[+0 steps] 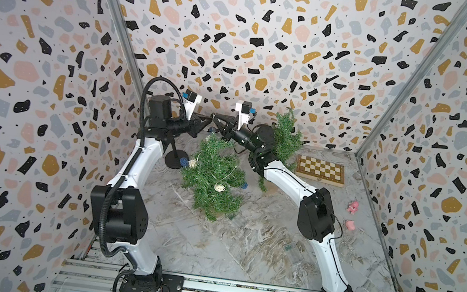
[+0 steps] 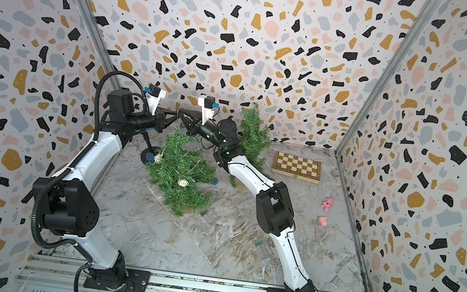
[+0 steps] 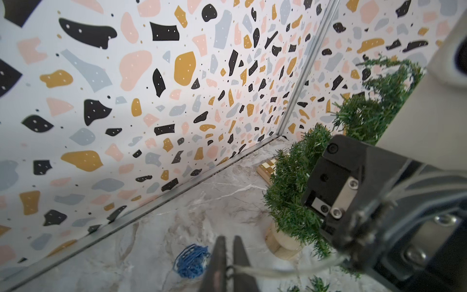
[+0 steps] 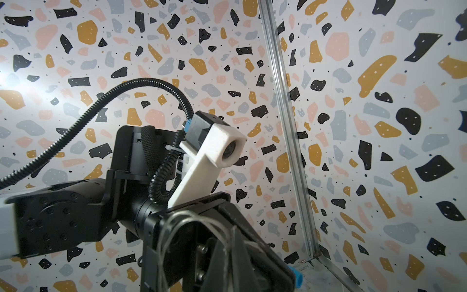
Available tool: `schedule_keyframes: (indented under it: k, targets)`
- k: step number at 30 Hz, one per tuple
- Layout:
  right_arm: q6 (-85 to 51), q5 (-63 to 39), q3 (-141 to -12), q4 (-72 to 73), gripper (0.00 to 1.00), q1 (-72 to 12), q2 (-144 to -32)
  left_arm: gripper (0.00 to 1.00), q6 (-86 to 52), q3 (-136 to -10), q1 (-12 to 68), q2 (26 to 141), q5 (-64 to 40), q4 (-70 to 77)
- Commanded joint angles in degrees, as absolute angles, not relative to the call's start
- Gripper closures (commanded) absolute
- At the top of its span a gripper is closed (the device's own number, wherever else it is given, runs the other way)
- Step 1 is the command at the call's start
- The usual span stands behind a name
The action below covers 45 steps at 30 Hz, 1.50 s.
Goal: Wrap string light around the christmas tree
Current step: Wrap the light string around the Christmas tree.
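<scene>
You were mid-handover, I'd judge: left gripper point(image 1: 210, 119) and right gripper point(image 1: 219, 126) both pinched the string light point(image 1: 218, 187) above the christmas tree point(image 1: 216, 172), toward the table's point(image 1: 242, 247) far edge. Next: free one claw and circle the other.

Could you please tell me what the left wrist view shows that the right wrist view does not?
Left wrist only: a small green tree on its wooden base, a blue woven ball, the marble table and a chessboard edge. Right wrist only: the left arm's wrist camera and its corrugated cable. Both: the thin string light wire and the speckled walls.
</scene>
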State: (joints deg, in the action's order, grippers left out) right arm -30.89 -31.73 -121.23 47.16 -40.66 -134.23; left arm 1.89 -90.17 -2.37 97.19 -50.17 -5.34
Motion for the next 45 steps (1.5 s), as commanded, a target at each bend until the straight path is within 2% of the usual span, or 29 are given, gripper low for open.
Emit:
schedule_keyframes:
  k: [1,11,14,19,25,32,35,40,45]
  targets:
    - [-31.88,-31.48,-122.13,48.6,0.96,-39.97,-132.48,1.0,4.05,-92.64,-2.02,95.11,-47.08,-6.92]
    - [-30.79,-28.25,-112.25,49.37,0.61,-38.61,-125.18,1.0,6.68,-96.28,-2.44,90.36,-31.3,-22.06]
    - [-30.41,-26.1,-109.31,49.33,0.56,-38.59,-122.92,1.0,6.5,-100.99,-2.38,90.77,-27.26,-29.19]
    - [-30.32,-22.38,-104.69,48.33,0.53,-38.06,-118.21,1.0,6.51,-108.16,-2.37,91.54,-21.1,-43.02]
    - [-28.8,-21.24,-101.13,42.22,0.5,-38.02,-111.96,1.0,3.95,-109.79,-2.37,89.12,-14.57,-53.12]
    - [-28.66,-17.43,-111.09,9.66,0.46,-38.54,-107.82,1.0,-2.98,-113.87,-2.3,87.51,-11.98,-62.08]
    - [-28.12,-13.86,-109.37,3.92,0.46,-42.22,-104.9,1.0,-5.83,-116.76,-1.82,87.49,-12.55,-67.63]
    - [-21.94,-3.14,-104.96,3.57,0.45,-51.66,-100.07,1.0,-8.04,-116.1,-0.82,84.56,-10.03,-72.33]
    - [-22.07,-2.84,-110.04,0.7,0.45,-55.82,-102.59,1.0,-8.8,-114.03,0.24,81.38,-8.43,-74.74]
